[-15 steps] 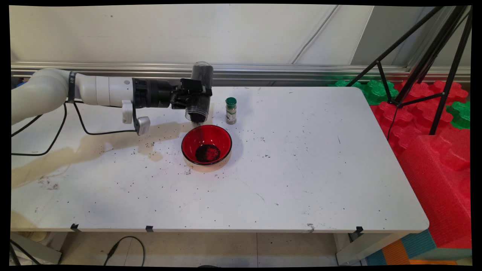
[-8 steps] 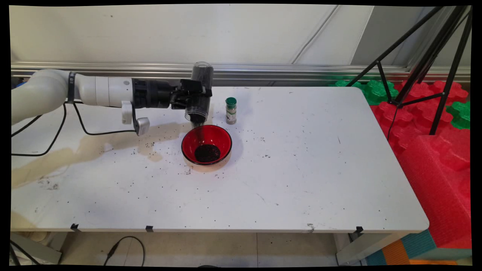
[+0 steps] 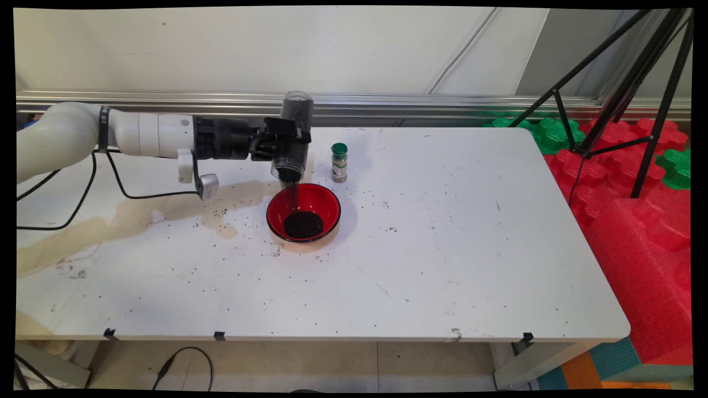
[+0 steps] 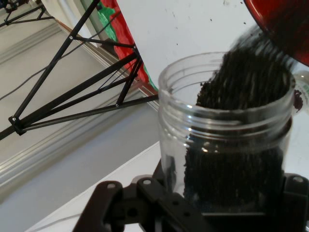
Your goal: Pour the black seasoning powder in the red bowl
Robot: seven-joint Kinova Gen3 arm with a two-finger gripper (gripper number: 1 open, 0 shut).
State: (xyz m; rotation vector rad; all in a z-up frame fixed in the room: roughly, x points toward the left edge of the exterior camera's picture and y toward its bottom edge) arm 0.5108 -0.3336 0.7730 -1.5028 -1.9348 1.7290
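Fingers [image 3: 287,145] clamping tipped clear jar [image 3: 291,138], dark grains [image 4: 251,72] spilling into red bowl [image 3: 326,202]

Bright even light, soft shadows on worktop [image 3: 442,265], main view sharp, pouring grains [image 4: 251,53] motion-blurred in hand view

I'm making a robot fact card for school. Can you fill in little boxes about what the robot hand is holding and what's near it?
Gripper: gripper shut on the clear jar
Held thing: clear jar, tipped mouth-down, holding dark grains
Pouring: dark grains falling from the jar's mouth
Below the jar: red bowl with a pile of dark grains
Beside the bowl: small spice bottle, green cap, upright
Table: white table, scattered dark specks
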